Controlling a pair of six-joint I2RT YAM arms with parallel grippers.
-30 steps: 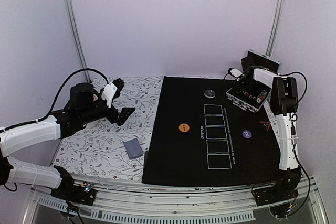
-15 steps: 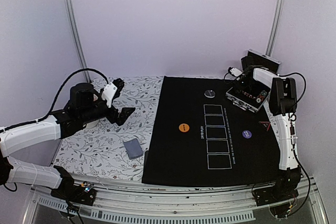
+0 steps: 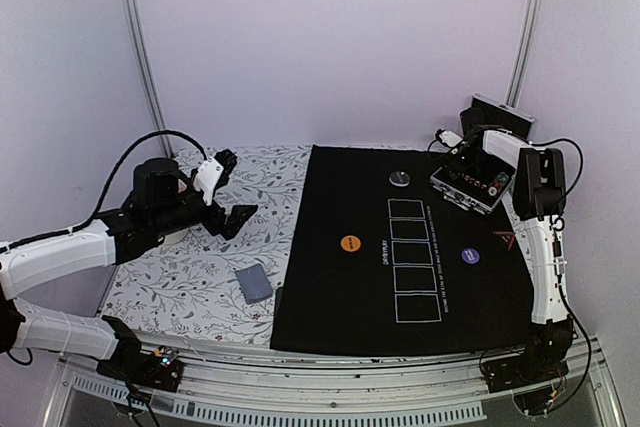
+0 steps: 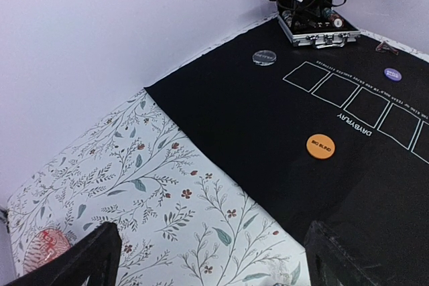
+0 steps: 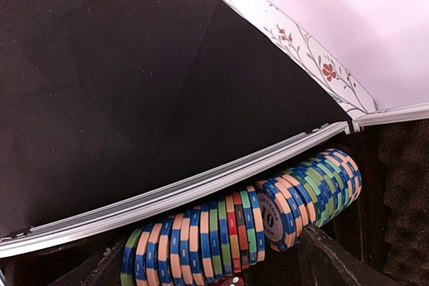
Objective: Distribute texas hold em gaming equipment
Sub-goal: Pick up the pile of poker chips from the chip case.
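Observation:
Striped poker chips (image 5: pixel 228 232) lie on edge in a row inside the silver-edged case (image 5: pixel 181 200). My right gripper (image 5: pixel 218 271) is lowered over that row, open, one finger (image 5: pixel 335 262) just past each end of it. The top view shows this gripper (image 3: pixel 470 161) over the case (image 3: pixel 452 195) at the mat's far right corner. On the black mat lie an orange disc (image 3: pixel 350 243), a silver disc (image 3: pixel 400 179), a purple disc (image 3: pixel 470 256) and a red triangle marker (image 3: pixel 503 239). A grey-blue card deck (image 3: pixel 254 283) rests on the floral cloth. My left gripper (image 3: pixel 232 189) hovers open and empty.
The black mat (image 3: pixel 330 297) has a row of several white card boxes (image 3: pixel 412 259) printed on it. The case's raised lid (image 3: pixel 500 112) stands behind the right gripper. A pink round object (image 4: pixel 43 246) sits on the floral cloth (image 4: pixel 167 185) near the left finger.

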